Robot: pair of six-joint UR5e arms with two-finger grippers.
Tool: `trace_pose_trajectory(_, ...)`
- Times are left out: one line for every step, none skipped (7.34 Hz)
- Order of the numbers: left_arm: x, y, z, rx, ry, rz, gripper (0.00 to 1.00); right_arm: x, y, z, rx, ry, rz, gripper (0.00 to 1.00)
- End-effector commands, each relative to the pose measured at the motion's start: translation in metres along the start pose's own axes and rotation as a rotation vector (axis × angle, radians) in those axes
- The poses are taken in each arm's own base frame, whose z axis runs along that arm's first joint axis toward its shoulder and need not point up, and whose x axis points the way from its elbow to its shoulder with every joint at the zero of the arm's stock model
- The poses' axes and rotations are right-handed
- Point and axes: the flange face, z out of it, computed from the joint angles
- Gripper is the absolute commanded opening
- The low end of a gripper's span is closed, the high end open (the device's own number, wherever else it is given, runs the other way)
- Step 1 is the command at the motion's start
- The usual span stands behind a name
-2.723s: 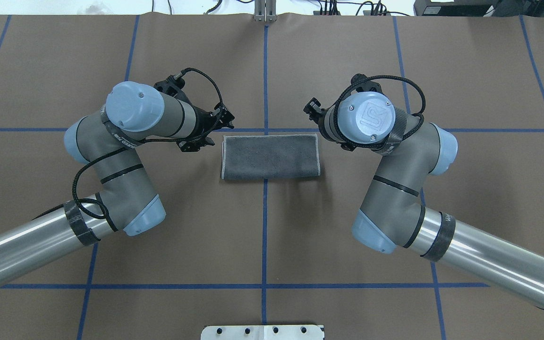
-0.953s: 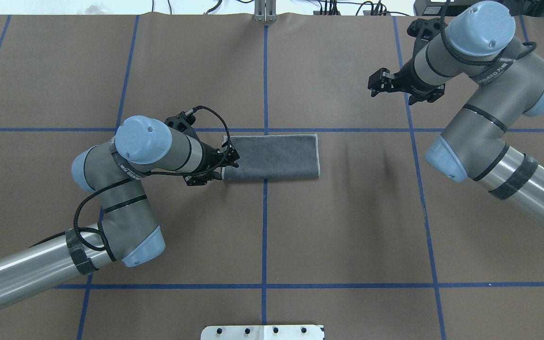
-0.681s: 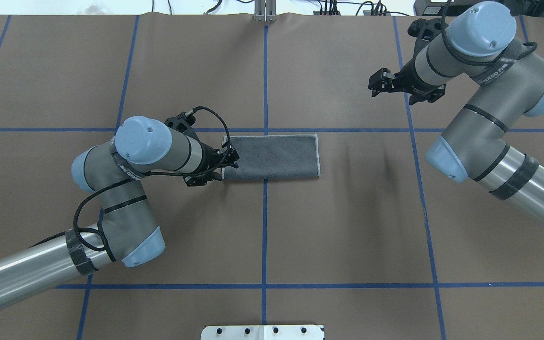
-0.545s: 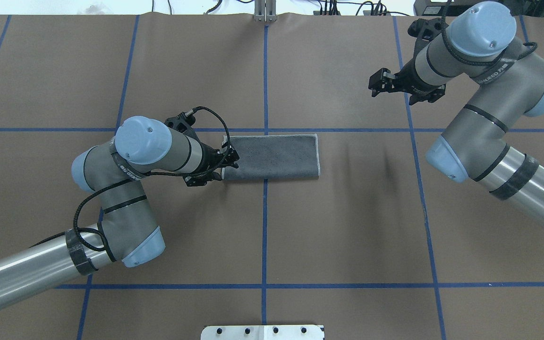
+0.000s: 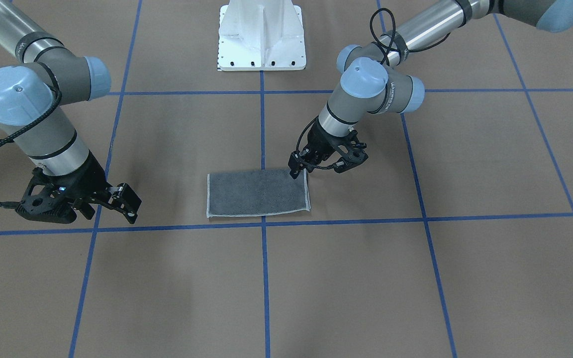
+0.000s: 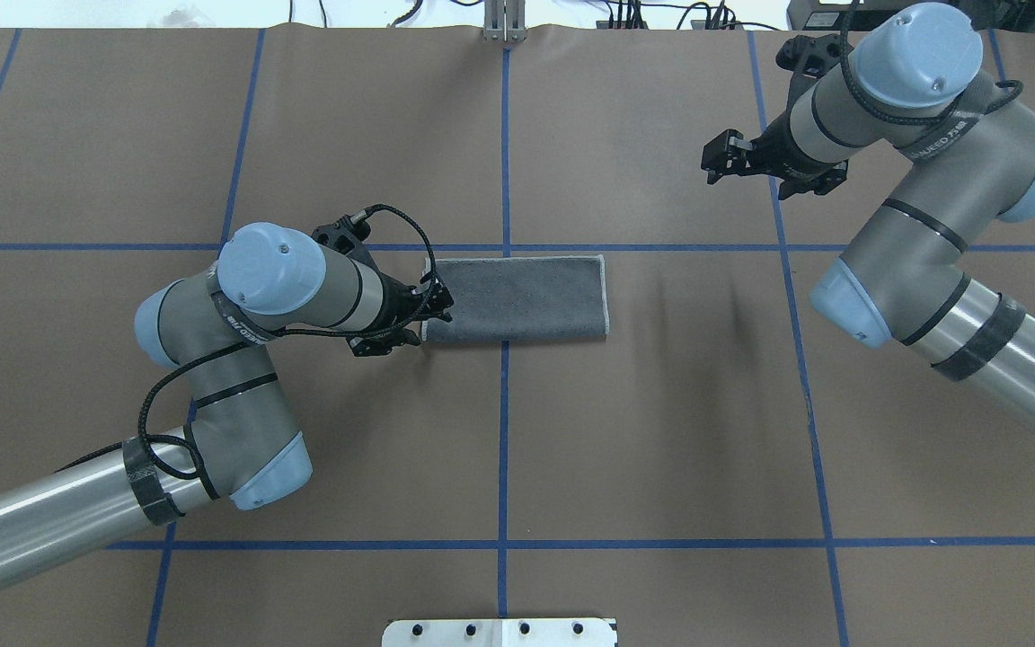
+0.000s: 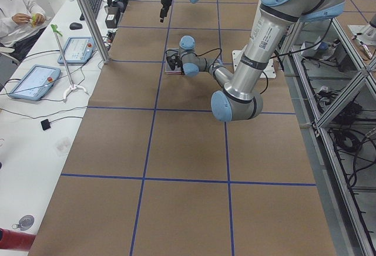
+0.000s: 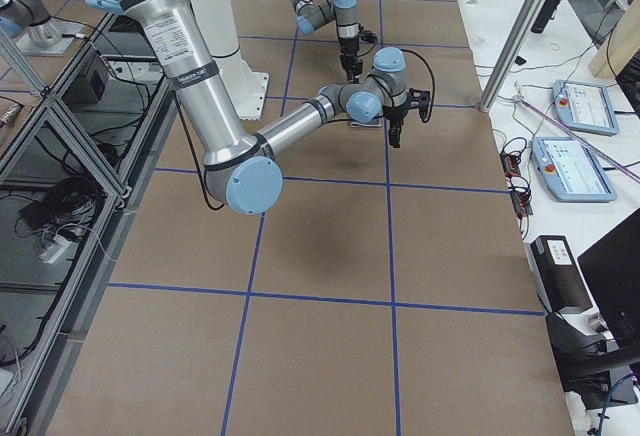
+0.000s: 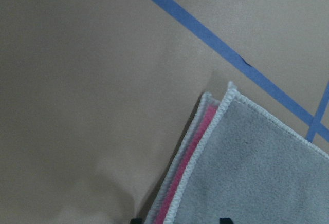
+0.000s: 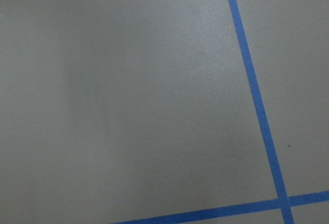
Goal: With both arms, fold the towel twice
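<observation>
One towel (image 6: 517,298): folded in half, dark grey up, flat just on robot's side of the blue tape cross (image 6: 505,247).
Left gripper (image 6: 428,322): left of the cross, at towel's short edge, fingers apart.
Right gripper (image 6: 717,160): far right beyond the cross, fingers apart.
Left wrist view only: pink face (image 9: 193,165) between grey layers.

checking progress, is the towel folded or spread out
Folded once: the towel is a grey oblong, and the left wrist view shows two stitched edges stacked with pink between.
</observation>
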Motion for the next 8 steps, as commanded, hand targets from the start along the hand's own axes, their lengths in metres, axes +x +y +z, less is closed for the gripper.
trace_pose_trajectory(-0.0013, -0.0003, 0.0004, 0.000, -0.002, 0.001, 0.59, -0.0008, 0.0008, 0.0000, 0.000, -0.002, -0.001, 1.00)
trace_pose_trajectory(-0.0013, -0.0003, 0.0004, 0.000, -0.002, -0.001, 0.57, -0.0002, 0.0001, -0.0004, 0.000, -0.001, 0.000, 1.00)
trace_pose_trajectory(-0.0013, -0.0003, 0.0004, 0.000, -0.002, -0.001, 0.52, -0.0008, 0.0007, 0.0000, 0.001, -0.001, -0.002, 1.00)
trace_pose_trajectory(-0.0013, -0.0003, 0.0004, 0.000, -0.002, -0.001, 0.46, -0.0008, 0.0009, 0.0000, 0.000, -0.002, -0.002, 1.00)
trace_pose_trajectory(-0.0013, -0.0003, 0.0004, 0.000, -0.002, -0.001, 0.41, -0.0008, 0.0009, 0.0000, 0.000, -0.002, -0.002, 1.00)
trace_pose_trajectory(-0.0013, -0.0003, 0.0004, 0.000, -0.002, 0.001, 0.37, -0.0011, 0.0010, -0.0005, 0.000, -0.002, -0.002, 1.00)
trace_pose_trajectory(-0.0013, -0.0003, 0.0004, 0.000, -0.002, 0.001, 0.34, -0.0012, 0.0010, -0.0007, 0.000, -0.003, -0.002, 1.00)
trace_pose_trajectory(-0.0013, -0.0003, 0.0004, 0.000, -0.002, 0.001, 0.33, -0.0022, 0.0008, -0.0012, 0.001, -0.005, -0.003, 1.00)
